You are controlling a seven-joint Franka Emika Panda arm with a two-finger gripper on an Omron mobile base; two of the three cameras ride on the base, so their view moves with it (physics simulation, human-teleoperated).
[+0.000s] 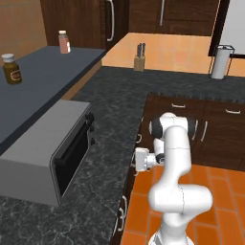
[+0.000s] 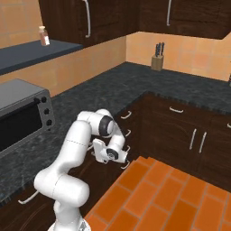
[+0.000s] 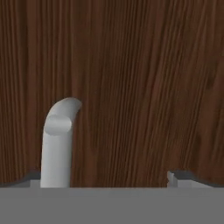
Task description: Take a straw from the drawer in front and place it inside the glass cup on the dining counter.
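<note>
A dark-brown wooden drawer (image 3: 135,83) faces the hand at very close range, and it is shut. Its silver handle (image 3: 58,140) curves out just inside the left fingertip (image 3: 31,178). My gripper (image 3: 105,180) is open, with the handle between its tips and nothing gripped. In the right base view the gripper (image 2: 120,156) sits low against the stack of drawer fronts under the black counter. From the left base view the hand (image 1: 136,161) points at the same cabinet face. The straw is hidden. The glass cup and the dining counter are out of view.
A grey toaster oven (image 1: 50,153) stands on the black speckled counter (image 1: 115,124) above the drawers. A knife block (image 1: 139,60) and a paper towel roll (image 1: 221,61) stand at the back. More cabinets (image 2: 180,131) line the right. The orange tiled floor (image 2: 158,198) is open.
</note>
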